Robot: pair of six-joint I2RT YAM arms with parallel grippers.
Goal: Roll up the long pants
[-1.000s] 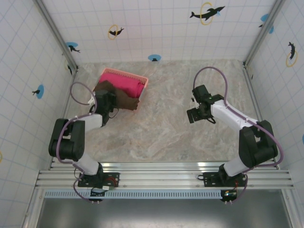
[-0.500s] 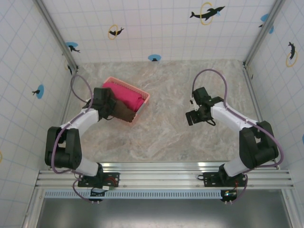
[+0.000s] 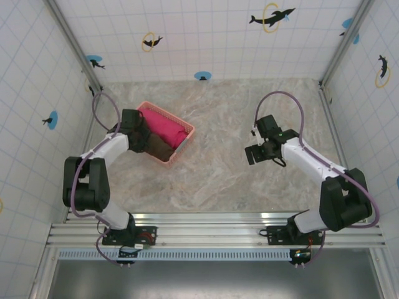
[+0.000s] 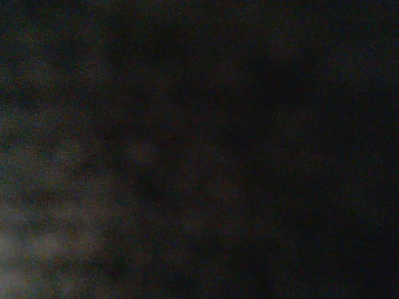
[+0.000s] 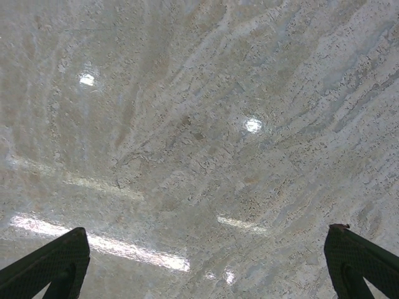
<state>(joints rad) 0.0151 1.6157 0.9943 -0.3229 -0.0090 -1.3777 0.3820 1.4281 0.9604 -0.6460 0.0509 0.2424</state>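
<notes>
My left claw [image 3: 144, 137] is down in the long pants [image 3: 159, 148], its grip I cannot tell; right claw [image 3: 252, 154] is spread; I should lift slowly

Glossy marble table [image 5: 187, 156], matt cloth pants [image 3: 159, 147]

The left gripper [image 3: 145, 137] hides its jaws in the long pants [image 3: 161, 148] (wrist view a dark blur).

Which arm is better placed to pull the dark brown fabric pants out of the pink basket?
Left, probably: the left gripper is right at the dark brown fabric pants in the pink basket; the right gripper hangs open over bare marble tabletop.
</notes>
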